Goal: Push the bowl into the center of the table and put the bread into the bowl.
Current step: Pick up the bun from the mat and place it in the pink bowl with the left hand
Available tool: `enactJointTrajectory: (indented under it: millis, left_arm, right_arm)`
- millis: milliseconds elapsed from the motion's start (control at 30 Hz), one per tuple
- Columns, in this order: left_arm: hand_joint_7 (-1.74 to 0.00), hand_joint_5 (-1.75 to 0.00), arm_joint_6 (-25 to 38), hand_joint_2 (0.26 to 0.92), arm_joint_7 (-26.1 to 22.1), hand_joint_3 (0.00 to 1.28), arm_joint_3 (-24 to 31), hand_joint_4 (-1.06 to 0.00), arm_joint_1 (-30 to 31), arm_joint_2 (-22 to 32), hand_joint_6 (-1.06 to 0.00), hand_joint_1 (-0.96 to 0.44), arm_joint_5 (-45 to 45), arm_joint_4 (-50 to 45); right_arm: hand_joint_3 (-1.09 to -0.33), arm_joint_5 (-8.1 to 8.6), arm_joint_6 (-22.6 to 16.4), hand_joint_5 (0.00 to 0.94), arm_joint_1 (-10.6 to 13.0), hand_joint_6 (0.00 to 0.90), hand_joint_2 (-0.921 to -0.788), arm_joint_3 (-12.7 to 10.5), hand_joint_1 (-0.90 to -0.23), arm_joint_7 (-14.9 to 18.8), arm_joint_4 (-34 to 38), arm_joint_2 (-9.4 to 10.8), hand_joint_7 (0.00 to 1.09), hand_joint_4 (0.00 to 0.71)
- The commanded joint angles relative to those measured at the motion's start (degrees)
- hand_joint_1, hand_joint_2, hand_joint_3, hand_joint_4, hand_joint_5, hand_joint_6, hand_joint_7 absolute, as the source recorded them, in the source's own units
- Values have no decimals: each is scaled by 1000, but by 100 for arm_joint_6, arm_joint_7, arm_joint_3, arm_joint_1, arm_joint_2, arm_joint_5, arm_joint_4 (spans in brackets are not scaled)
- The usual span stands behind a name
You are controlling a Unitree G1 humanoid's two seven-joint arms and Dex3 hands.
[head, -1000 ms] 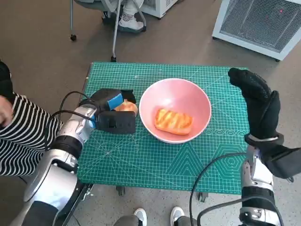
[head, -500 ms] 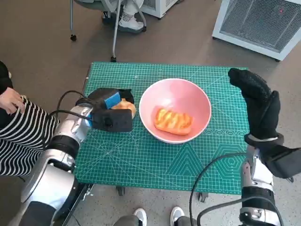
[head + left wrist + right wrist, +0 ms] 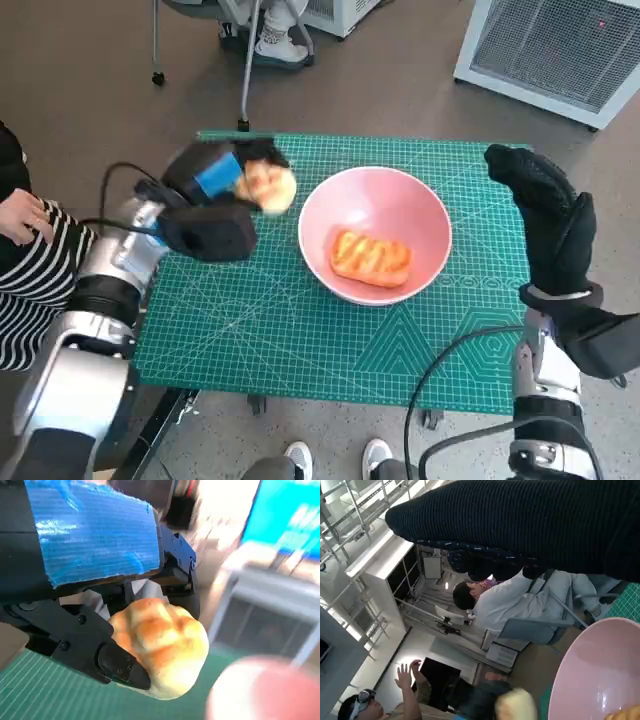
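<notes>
The bread roll [image 3: 268,186] is being gripped by the left hand [image 3: 215,180], just left of the bowl [image 3: 374,234]. It's best released once centred over it. The right hand's [image 3: 545,215] fingers can't be made out.

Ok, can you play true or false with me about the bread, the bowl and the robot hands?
1. The left robot hand holds a round bread roll. True.
2. The pink bowl is empty. False: a golden piece of bread already lies inside it.
3. The right robot hand is pushing the bowl. False: it is raised beside the bowl and holds nothing.
4. The bowl sits on a green mat. True.
5. The held roll is already over the bowl. False: it is beside the bowl's rim, on the left robot hand's side.
</notes>
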Motion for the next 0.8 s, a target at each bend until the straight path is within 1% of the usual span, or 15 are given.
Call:
enactJointTrajectory:
  millis: [33, 167, 300, 400, 500, 600, 700, 800]
  left_arm:
    - [-1189, -1172, -243, 920, -88, 77, 225, -686, -14, -11, -599, 0, -286, -630]
    - [-1187, -1173, -313, 920, -43, 77, 288, -688, 85, -138, -598, 0, -331, -979]
    - [-1177, -1157, -352, 920, -6, 67, 243, -700, 139, -272, -609, 1, -262, -1145]
    - [-1174, -1146, -416, 920, -80, 62, 149, -707, 151, -377, -613, 1, -196, -1186]
    - [-1190, -1143, -551, 920, -251, 69, 8, -702, 82, -521, -603, 0, -161, -928]
    - [-1226, -1172, -621, 921, -417, 97, -81, -674, 18, -659, -567, -1, -192, -646]
    - [-1269, -1209, -629, 921, -609, 130, -149, -634, -40, -814, -531, -1, -227, -408]
    - [-1304, -1246, -601, 921, -689, 161, -202, -590, -90, -922, -505, -1, -193, -255]
  right_arm:
    - [-763, -13, 34, 3, 81, 29, -921, 29, -727, 23, 72, 39, 476, 149]
    - [-762, -4, 30, 3, 76, 29, -921, 27, -728, 31, 84, 34, 476, 149]
    - [-762, 8, 35, 3, 81, 30, -921, 27, -730, 40, 75, 33, 476, 150]
    - [-762, 8, 24, 3, 86, 31, -921, 27, -731, 45, 79, 34, 476, 150]
    - [-761, 14, 23, 3, 103, 31, -921, 24, -732, 49, 61, 31, 476, 150]
    - [-761, 24, 25, 3, 125, 31, -921, 20, -732, 53, 32, 26, 476, 150]
    - [-761, 25, 23, 3, 163, 31, -921, 14, -733, 48, -8, 17, 476, 150]
    - [-762, 10, 18, 2, 196, 30, -921, 11, -735, 30, -47, 10, 476, 150]
